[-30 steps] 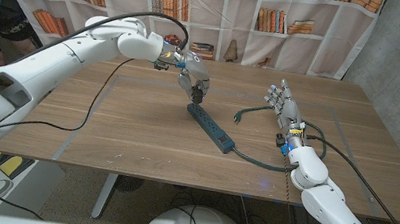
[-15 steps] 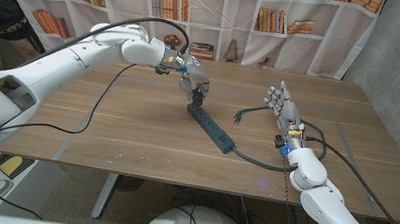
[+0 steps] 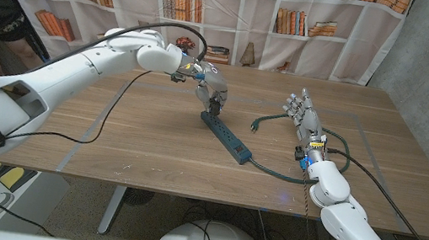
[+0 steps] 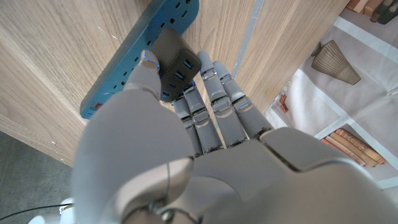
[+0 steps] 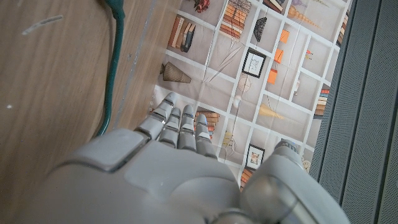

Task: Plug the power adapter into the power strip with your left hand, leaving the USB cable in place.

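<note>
At the far end of the strip (image 3: 227,134), near the table's (image 3: 152,140) middle: left hand (image 3: 212,96) poised over the end sockets, pinching the black adapter (image 4: 176,61) between thumb and fingers, blue USB ports facing the wrist camera. Appears to sit on or just above the strip (image 4: 134,59); whether the prongs are seated, cannot tell. No USB cable clearly made out at the ports.

To do this step well, probably: keep the adapter square to the strip's face, prongs lined up with one socket, then press straight down without rocking. Likely to skate along the table if pushed at a slant, since nothing pins the light strip. Best to push on the adapter's body, clear of the ports, so that any cable there stays put. Release only once the adapter sits flush.

Off to the right, well apart: right hand (image 3: 304,116) upright, fingers apart, holding nothing, beside the green cord (image 3: 279,174) and its loose plug (image 3: 254,126).

No brand, label or writing legible on adapter or strip.
</note>
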Available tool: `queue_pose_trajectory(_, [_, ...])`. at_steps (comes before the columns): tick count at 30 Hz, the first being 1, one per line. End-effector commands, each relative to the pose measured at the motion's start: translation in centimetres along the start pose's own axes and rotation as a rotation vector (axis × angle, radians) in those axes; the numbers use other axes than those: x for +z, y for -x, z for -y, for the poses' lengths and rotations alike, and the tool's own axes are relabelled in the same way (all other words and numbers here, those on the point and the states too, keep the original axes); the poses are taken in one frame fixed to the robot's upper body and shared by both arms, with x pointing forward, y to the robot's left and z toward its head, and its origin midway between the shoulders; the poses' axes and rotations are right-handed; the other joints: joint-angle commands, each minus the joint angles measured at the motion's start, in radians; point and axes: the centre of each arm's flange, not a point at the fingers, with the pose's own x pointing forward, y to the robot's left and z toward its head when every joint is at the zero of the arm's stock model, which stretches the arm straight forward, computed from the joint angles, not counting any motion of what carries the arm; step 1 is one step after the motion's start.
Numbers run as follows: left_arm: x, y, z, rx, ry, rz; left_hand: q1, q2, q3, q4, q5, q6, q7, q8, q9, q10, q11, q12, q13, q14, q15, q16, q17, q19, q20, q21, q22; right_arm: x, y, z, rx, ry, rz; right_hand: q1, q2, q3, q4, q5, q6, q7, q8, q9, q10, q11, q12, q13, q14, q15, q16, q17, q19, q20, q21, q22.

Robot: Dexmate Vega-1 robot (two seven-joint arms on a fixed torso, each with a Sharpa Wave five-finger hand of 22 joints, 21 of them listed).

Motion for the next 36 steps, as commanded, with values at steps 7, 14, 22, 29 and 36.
queue_pose_trajectory(7, [1.0,-1.6,0.7,0.036,-0.019,0.012,0.012,0.023,0.133,0.055,0.005,0.112,0.070,0.054,0.029,0.073,-0.055,-0.001,0.185,0.086,-0.082,0.000,0.003,0.010,-0.040,0.000,0.004,0.1,0.4,0.2,-0.007,0.000,0.011,0.001,0.005,-0.001,-0.001,0.007,0.008,0.015,-0.001,0.002,0.010,-0.004,-0.002,0.004,0.007,0.000,0.000,0.004,0.009,-0.004,-0.001,0.005])
queue_pose_trajectory(14, [1.1,-2.2,1.1,0.019,-0.010,0.023,0.010,0.021,0.136,0.055,0.004,0.115,0.068,0.054,0.028,0.073,-0.055,-0.004,0.186,0.084,-0.082,-0.002,0.004,0.010,-0.041,-0.001,0.004,0.2,0.4,0.3,-0.006,0.006,0.007,0.001,0.005,-0.001,-0.001,0.007,0.009,0.015,-0.001,0.002,0.011,-0.004,-0.002,0.004,0.007,0.001,-0.001,0.004,0.009,-0.004,-0.001,0.005])
queue_pose_trajectory(22, [1.0,-2.5,1.4,0.010,-0.008,0.031,0.008,0.020,0.140,0.054,0.004,0.116,0.073,0.053,0.025,0.077,-0.056,-0.007,0.188,0.087,-0.080,-0.001,0.004,0.011,-0.041,-0.002,0.005,0.1,0.6,0.3,-0.013,0.007,-0.001,0.001,0.005,-0.002,-0.001,0.007,0.009,0.015,-0.001,0.002,0.011,-0.005,-0.002,0.004,0.008,0.002,-0.001,0.004,0.010,-0.004,-0.001,0.005])
queue_pose_trajectory(29, [1.0,-2.7,1.5,0.008,-0.024,0.039,0.007,0.019,0.143,0.054,0.003,0.119,0.072,0.053,0.023,0.079,-0.054,-0.009,0.188,0.088,-0.082,-0.002,0.004,0.012,-0.041,-0.003,0.005,0.1,0.6,0.3,-0.016,0.007,-0.008,0.001,0.006,-0.002,-0.001,0.007,0.009,0.015,-0.001,0.002,0.011,-0.005,-0.002,0.004,0.008,0.002,-0.001,0.004,0.010,-0.004,-0.001,0.005])
queue_pose_trajectory(36, [1.0,-2.9,1.5,0.006,-0.026,0.045,0.005,0.017,0.146,0.053,0.003,0.121,0.071,0.052,0.022,0.081,-0.052,-0.012,0.188,0.090,-0.080,-0.001,0.005,0.011,-0.041,-0.004,0.005,0.0,0.6,0.3,-0.021,0.002,-0.009,0.001,0.006,-0.002,-0.001,0.007,0.009,0.015,-0.001,0.002,0.011,-0.004,-0.002,0.004,0.009,0.000,-0.001,0.004,0.010,-0.004,-0.001,0.005])
